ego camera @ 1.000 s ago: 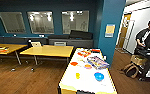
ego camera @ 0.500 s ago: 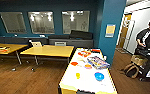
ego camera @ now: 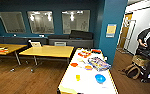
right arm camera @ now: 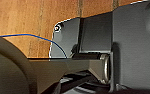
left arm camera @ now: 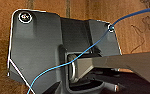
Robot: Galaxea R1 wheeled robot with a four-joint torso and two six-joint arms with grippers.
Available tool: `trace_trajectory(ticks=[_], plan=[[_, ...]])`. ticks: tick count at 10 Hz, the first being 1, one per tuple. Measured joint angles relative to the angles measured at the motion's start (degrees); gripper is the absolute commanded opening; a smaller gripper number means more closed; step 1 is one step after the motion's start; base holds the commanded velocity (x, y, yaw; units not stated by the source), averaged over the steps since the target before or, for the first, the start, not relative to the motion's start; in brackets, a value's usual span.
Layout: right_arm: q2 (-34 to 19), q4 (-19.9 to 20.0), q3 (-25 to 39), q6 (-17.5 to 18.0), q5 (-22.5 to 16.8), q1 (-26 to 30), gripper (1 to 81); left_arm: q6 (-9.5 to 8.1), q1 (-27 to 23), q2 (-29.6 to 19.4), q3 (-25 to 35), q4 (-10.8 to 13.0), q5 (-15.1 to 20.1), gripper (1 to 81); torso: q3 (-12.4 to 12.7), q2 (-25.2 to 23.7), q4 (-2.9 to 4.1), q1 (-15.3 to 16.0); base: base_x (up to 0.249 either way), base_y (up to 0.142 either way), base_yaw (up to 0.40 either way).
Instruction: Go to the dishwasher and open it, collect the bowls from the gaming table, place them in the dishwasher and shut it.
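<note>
Nothing on the cream worktop [ego camera: 91,82] has shifted; the whole head view has slid slightly, so the robot is rolling in. Nearest lie the blue bowl [ego camera: 100,78] and a yellow one [ego camera: 77,77], farther off the orange bowls [ego camera: 74,64] beside the game board [ego camera: 99,63]. Stop square, close. Either hand's opening: cannot tell.

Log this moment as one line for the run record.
phase: facing gaming table | bowls on it: blue bowl, orange bowl | person at right | floor: wood
</note>
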Motion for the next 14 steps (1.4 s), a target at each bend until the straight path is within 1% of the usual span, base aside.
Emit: trace_trajectory(ticks=[2,4,14], plan=[[0.0,0.04,0.0,0.0,0.43,1.0,81.1,0.0,-1.24,0.0,0.0,0.0,-0.52,81.1,0.0,0.0,0.0,0.0,0.159,0.0,0.0],[0.0,0.02,0.0,0.0,0.28,0.17,81.1,0.01,-0.59,0.0,0.0,0.0,-0.27,81.1,0.0,0.0,0.0,0.02,0.16,0.0,0.0],[-0.12,0.04,0.02,0.02,0.32,0.17,81.1,0.0,-0.63,0.0,0.02,0.04,-0.44,81.1,0.0,0.0,0.0,0.05,0.155,0.0,0.0]])
